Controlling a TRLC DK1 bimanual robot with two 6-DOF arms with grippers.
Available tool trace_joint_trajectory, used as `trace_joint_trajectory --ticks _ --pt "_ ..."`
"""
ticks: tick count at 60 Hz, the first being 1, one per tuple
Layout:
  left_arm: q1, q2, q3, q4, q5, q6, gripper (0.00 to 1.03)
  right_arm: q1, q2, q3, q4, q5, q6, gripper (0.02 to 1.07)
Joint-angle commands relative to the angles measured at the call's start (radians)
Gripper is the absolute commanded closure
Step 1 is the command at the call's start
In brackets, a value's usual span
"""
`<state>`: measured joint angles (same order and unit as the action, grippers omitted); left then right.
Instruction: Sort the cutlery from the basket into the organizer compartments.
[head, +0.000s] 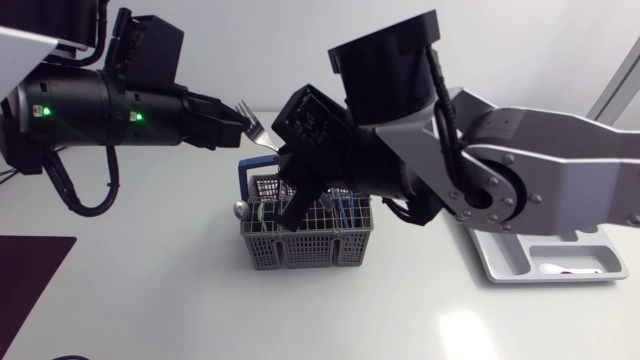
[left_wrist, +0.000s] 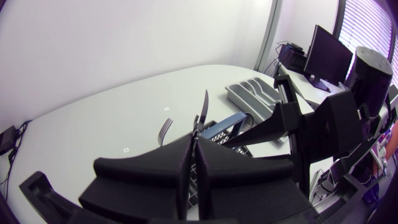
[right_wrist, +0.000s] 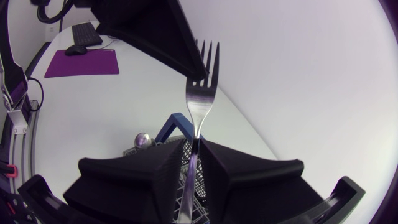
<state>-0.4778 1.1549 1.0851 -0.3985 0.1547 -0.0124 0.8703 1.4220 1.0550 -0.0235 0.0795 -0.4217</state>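
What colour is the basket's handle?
Blue. The handle shows in the right wrist view.

No legible text, numbers, labels or signs in any view; none on basket (head: 300, 250) at 6 o'clock, organizer (head: 520, 258) at 4 o'clock.

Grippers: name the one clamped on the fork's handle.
The right gripper: it pinches the fork by its handle, from both sides. The left gripper is up at the tines.
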Motion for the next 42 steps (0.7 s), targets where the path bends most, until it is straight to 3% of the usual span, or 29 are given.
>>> trace_joint_trajectory --ticks 1,12,30,42 --pt "0.005 0.012 -0.014 0.006 0.017 -0.037 1.0 0.009 0.026 0.03 -0.015 0.002 0.02 0.91" --pt "-0.004 0.014 -0.01 0.003 0.017 -0.038 1.0 0.009 0.028 0.034 -0.043 -0.023 0.023 1.01" --pt "-0.004 0.012 -0.01 0.018 0.023 -0.05 1.0 0.007 0.028 0.023 -0.05 -0.03 0.029 1.01" --pt "0.008 0.002 0.018 0.03 0.032 -0.063 0.81 0.009 0.009 0.008 -0.059 -0.032 0.029 1.01"
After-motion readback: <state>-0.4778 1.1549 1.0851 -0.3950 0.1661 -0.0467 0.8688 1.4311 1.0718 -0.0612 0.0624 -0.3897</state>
